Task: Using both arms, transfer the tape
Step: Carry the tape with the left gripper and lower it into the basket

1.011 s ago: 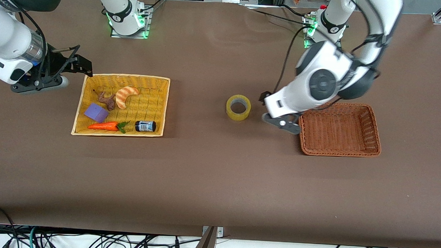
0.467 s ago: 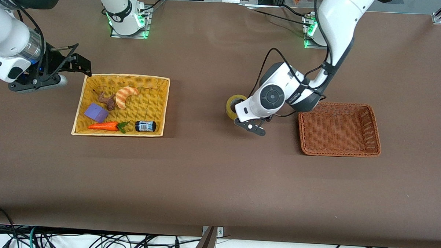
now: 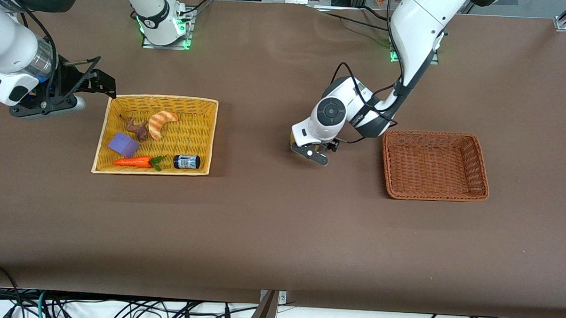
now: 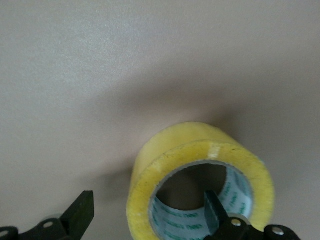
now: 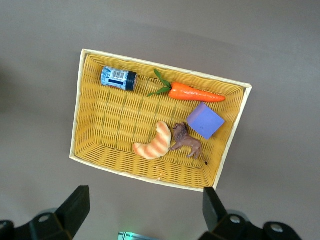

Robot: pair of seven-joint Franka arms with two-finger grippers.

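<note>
The tape (image 4: 200, 160), a pale-yellow roll with green print inside its hole, lies flat on the brown table at mid-table. In the front view my left wrist hides almost all of it. My left gripper (image 3: 308, 149) is low over the roll and open. In the left wrist view (image 4: 147, 207) one of its fingers (image 4: 216, 212) is inside the hole and the other stands outside the roll's wall, neither pressing it. My right gripper (image 3: 107, 83) is open and empty, held above the table beside the yellow basket (image 3: 212, 128); it waits there, and its wrist view (image 5: 146, 202) looks down on that basket.
The yellow basket holds a striped croissant toy (image 3: 162, 123), a lion figure (image 3: 137, 129), a purple block (image 3: 123, 144), a carrot (image 3: 134, 162) and a small can (image 3: 186, 161). An empty brown basket (image 3: 435, 166) stands toward the left arm's end, beside the tape.
My left arm has swung from the brown basket's edge over to the tape and come down on it, covering it in the front view. The right arm has hardly moved.
</note>
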